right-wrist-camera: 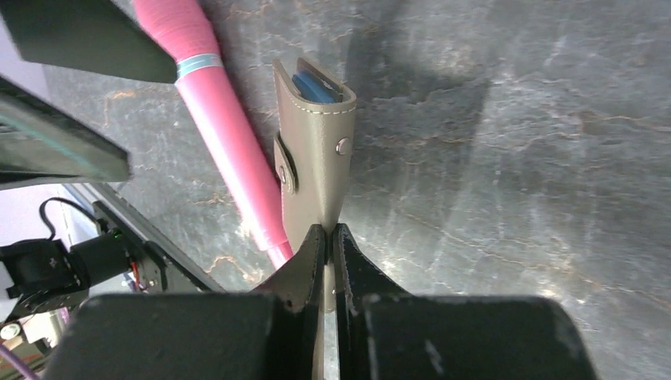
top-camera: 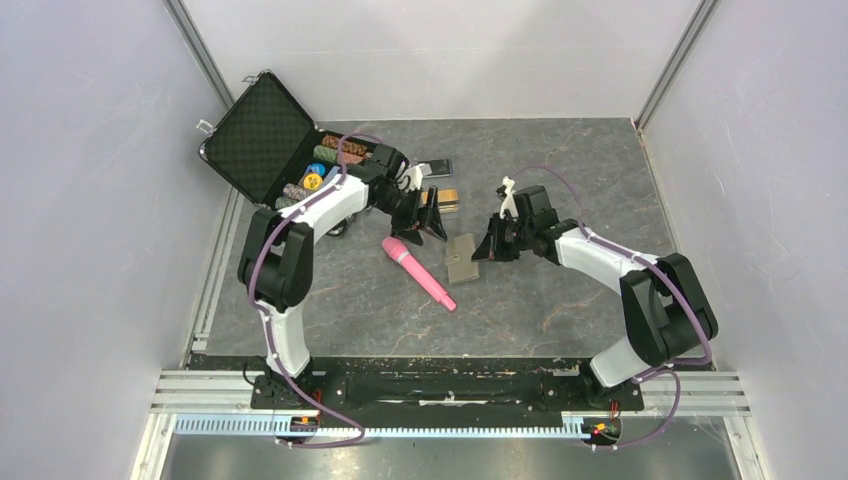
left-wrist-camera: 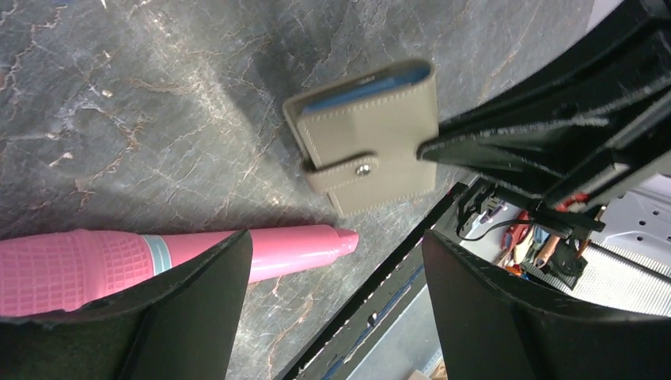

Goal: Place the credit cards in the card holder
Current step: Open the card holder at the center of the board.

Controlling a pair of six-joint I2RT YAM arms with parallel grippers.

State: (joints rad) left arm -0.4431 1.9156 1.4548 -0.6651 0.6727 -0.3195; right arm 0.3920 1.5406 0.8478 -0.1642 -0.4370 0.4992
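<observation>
The taupe card holder (top-camera: 462, 258) is held up above mid-table with its tab snapped and blue showing at one end (left-wrist-camera: 372, 134). My right gripper (right-wrist-camera: 328, 231) is shut on its near edge (right-wrist-camera: 316, 158), pinching it from the right (top-camera: 490, 250). My left gripper (left-wrist-camera: 336, 237) hangs open and empty just left of the holder (top-camera: 425, 225), above the table. Behind it lie the credit cards: an orange-gold one (top-camera: 448, 198) and a black one (top-camera: 437, 167), both partly hidden by the left arm.
A pink tube-shaped object (top-camera: 418, 272) lies diagonally just left of the holder (left-wrist-camera: 198, 257) (right-wrist-camera: 229, 150). An open black case of poker chips (top-camera: 270, 140) stands at the back left. White walls enclose the table on three sides.
</observation>
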